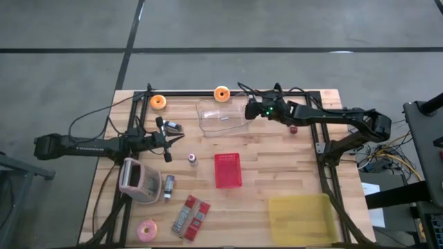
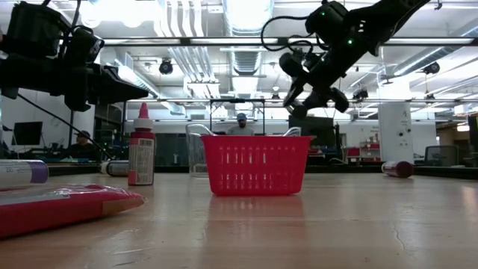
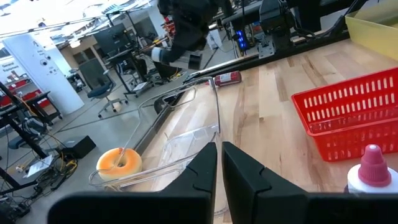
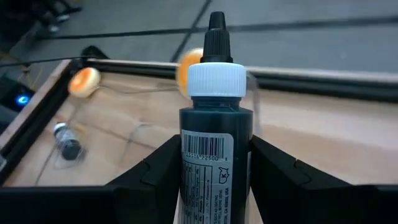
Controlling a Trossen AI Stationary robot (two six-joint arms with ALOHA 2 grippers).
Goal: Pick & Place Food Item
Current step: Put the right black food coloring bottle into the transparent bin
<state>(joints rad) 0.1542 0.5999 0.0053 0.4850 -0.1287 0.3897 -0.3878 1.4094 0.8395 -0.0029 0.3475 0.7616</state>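
Carry step: the right gripper (image 4: pixel 214 163) clamps a dark bottle (image 4: pixel 216 134) above the clear bin (image 1: pixel 223 116) at the bench's far edge (left gripper (image 3: pixel 219 163) idles closed, empty). Next, 1 lowering and release.

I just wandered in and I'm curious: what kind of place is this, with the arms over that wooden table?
Probably a robotics lab or workshop. Two arms work over a wooden table strewn with test items like a red basket. Behind it the low view shows an open industrial room with ceiling ducts and desks with monitors.
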